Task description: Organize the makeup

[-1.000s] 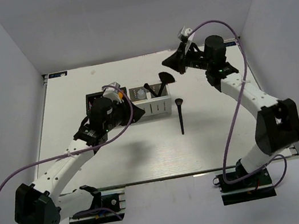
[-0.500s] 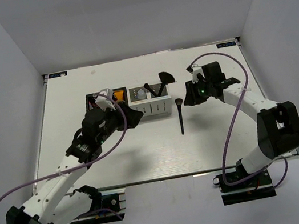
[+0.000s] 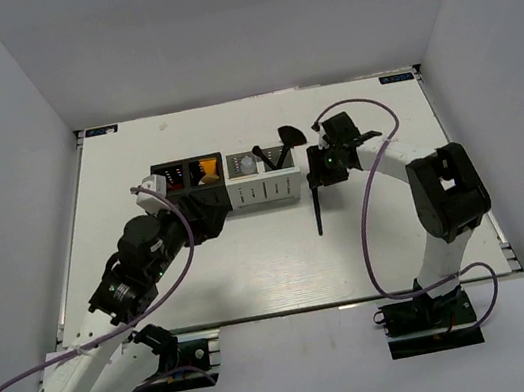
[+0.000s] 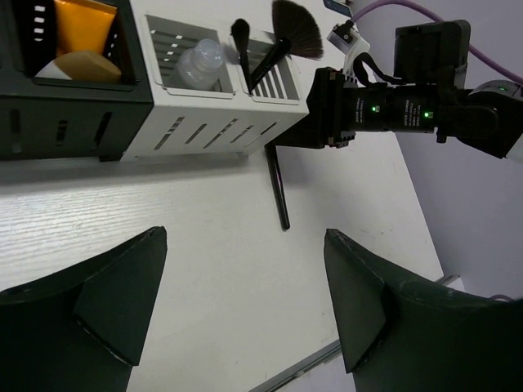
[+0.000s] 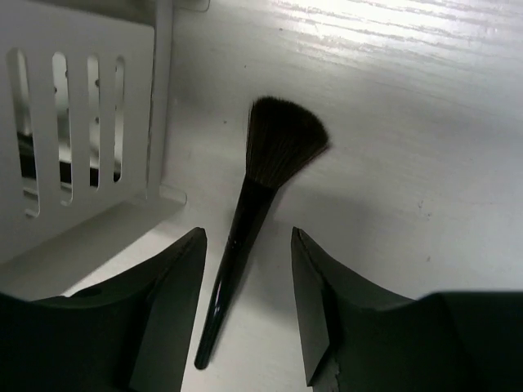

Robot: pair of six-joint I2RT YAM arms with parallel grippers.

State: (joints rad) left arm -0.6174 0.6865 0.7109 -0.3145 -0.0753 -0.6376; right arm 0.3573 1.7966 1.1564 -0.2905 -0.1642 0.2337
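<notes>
The right arm (image 3: 390, 159) is swinging in from the far right corner of the tabletop (image 3: 255, 273) and is now hanging low over the loose black brush (image 5: 245, 214). That brush is lying flat on the tabletop just beside the right wall of the white organizer (image 3: 264, 194), with its bristles pointing toward the far edge. The right jaws are closing as they arrive. In the right wrist view they are standing released, one on either side of the handle, touching nothing and holding nothing. Meanwhile the left arm (image 3: 141, 256) is pulling back toward the near left, away from the black organizer (image 4: 73, 114), and the left jaws are spreading wide and empty over bare tabletop. The orange tube (image 4: 82, 23) and the egg-shaped piece (image 4: 80, 67) are sitting together in the black organizer's right compartment. The clear bottle (image 4: 201, 62) is resting in the white organizer's left slot, and a fan brush (image 4: 294, 26) and a smaller brush (image 4: 239, 33) are leaning in its right one. This suggests the left side is finishing its part and the loose brush is the last piece waiting outside. The right arm appears to be lining up to collect it, which is calling for a careful descent onto a thin handle with the organizer wall close by.
</notes>
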